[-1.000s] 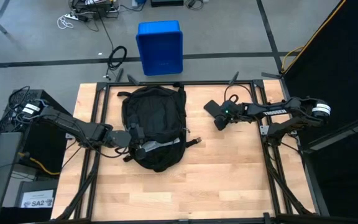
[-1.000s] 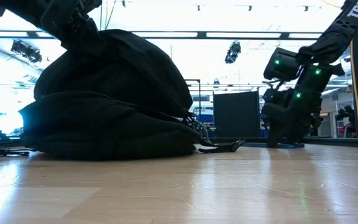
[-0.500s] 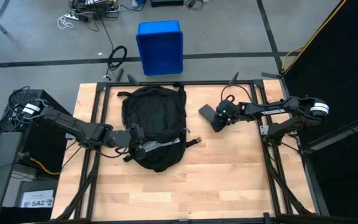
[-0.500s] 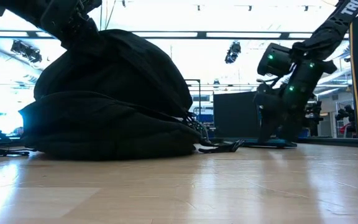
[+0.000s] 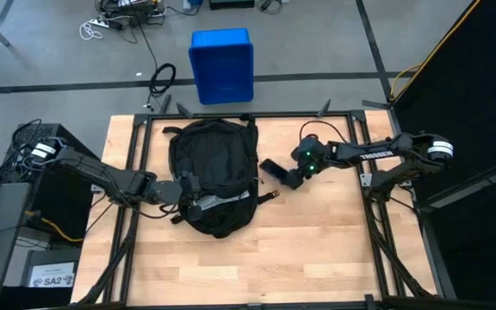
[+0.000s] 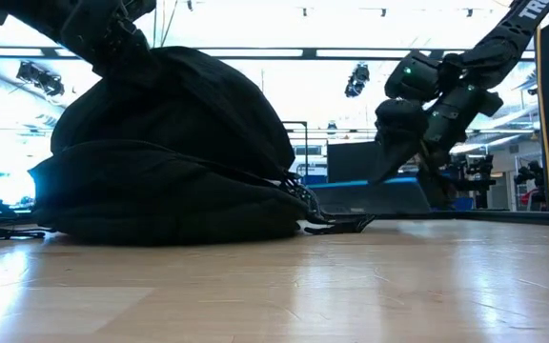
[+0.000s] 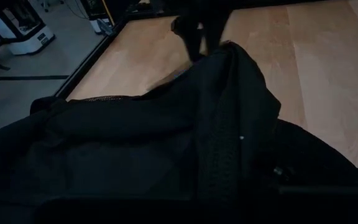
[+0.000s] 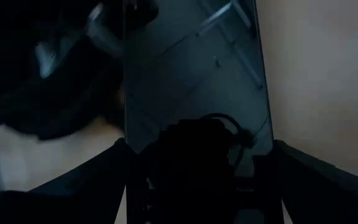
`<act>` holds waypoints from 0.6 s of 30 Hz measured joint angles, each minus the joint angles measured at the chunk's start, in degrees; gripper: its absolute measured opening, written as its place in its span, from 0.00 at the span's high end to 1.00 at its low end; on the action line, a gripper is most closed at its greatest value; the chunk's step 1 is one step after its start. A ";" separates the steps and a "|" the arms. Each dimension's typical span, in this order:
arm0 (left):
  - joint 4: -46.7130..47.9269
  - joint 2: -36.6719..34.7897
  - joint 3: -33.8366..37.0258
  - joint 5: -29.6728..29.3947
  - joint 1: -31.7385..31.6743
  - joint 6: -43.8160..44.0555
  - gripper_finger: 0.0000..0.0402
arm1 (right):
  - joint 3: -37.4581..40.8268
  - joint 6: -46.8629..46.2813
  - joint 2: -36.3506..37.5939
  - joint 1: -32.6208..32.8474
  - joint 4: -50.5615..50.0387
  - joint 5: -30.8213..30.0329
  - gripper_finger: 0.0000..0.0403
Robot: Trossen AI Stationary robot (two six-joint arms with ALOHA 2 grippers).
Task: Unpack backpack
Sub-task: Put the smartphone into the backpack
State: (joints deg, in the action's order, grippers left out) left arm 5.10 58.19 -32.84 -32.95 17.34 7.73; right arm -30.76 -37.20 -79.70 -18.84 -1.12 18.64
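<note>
The backpack (image 5: pixel 211 176) is lying beside the left gripper (image 5: pixel 185 191), which is pinching its fabric shut. The right gripper (image 5: pixel 284 175), jaws wide around a flat dark tablet (image 5: pixel 274 170) (already unpacked, seemingly), is carrying it closer to the backpack than a moment ago.

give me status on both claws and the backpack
Left claw shut on backpack fabric. Right claw holds flat dark slab beside backpack, tilted above table. No obstruction seen.
</note>
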 joint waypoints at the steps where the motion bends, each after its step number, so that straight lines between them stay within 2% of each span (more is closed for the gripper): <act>1: 0.11 0.00 0.00 -0.02 0.00 0.00 1.00 | 0.00 -0.70 0.00 0.86 -0.12 1.06 0.21; 6: 0.22 0.00 -0.02 -0.01 0.00 0.00 1.00 | -0.09 -3.97 0.13 7.30 -0.03 4.28 0.21; 12: -0.17 0.00 -0.02 -0.02 0.00 0.00 1.00 | -0.11 -6.93 0.17 15.35 2.86 2.81 0.21; 18: -1.78 0.00 0.00 -0.04 0.00 0.32 1.00 | -0.20 -8.16 0.20 21.23 15.22 2.75 0.21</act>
State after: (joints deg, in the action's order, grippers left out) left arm 3.33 58.19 -32.84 -32.99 17.34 8.05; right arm -30.96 -45.37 -79.50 2.40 14.10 21.39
